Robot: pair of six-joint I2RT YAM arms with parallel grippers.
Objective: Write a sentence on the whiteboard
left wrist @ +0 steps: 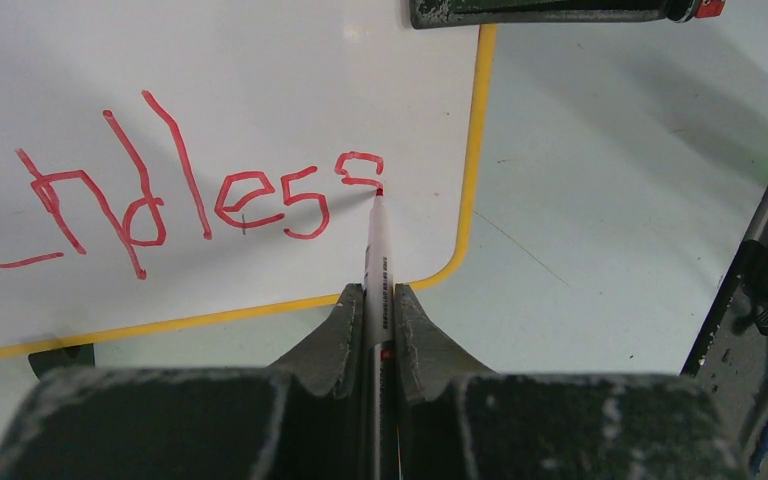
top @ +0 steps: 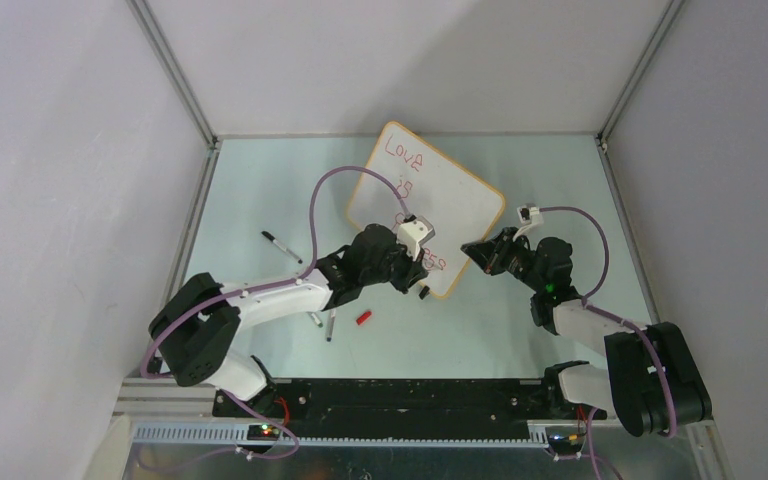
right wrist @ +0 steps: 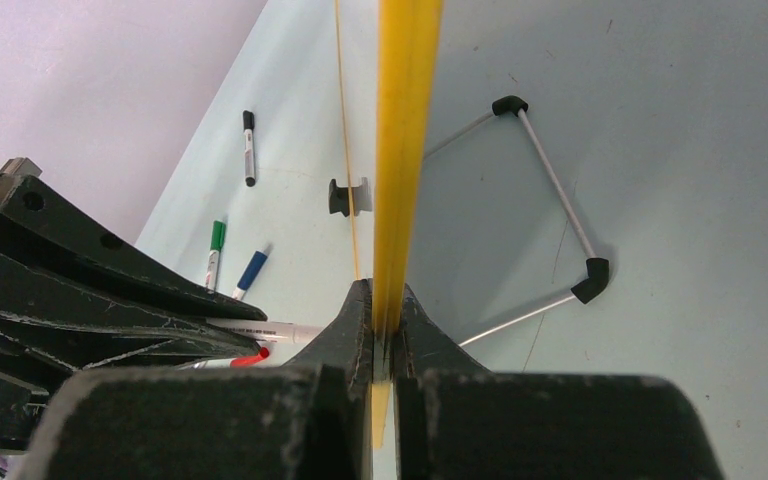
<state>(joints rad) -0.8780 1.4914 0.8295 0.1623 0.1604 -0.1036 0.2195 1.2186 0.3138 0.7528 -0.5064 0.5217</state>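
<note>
The whiteboard (top: 460, 195) stood propped mid-table, its edge pinched tight by the right gripper (right wrist: 382, 318), while the left gripper (left wrist: 378, 298), clenched on a red marker (left wrist: 375, 240), touched the half-drawn final "s" of the sentence (left wrist: 160, 195), which I judged nearly finished.

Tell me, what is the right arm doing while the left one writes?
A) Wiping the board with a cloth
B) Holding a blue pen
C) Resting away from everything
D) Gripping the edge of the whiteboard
D: the right end effector is shut on the yellow edge of the whiteboard, steadying it while the left end effector holds the red pen to its surface.
</note>
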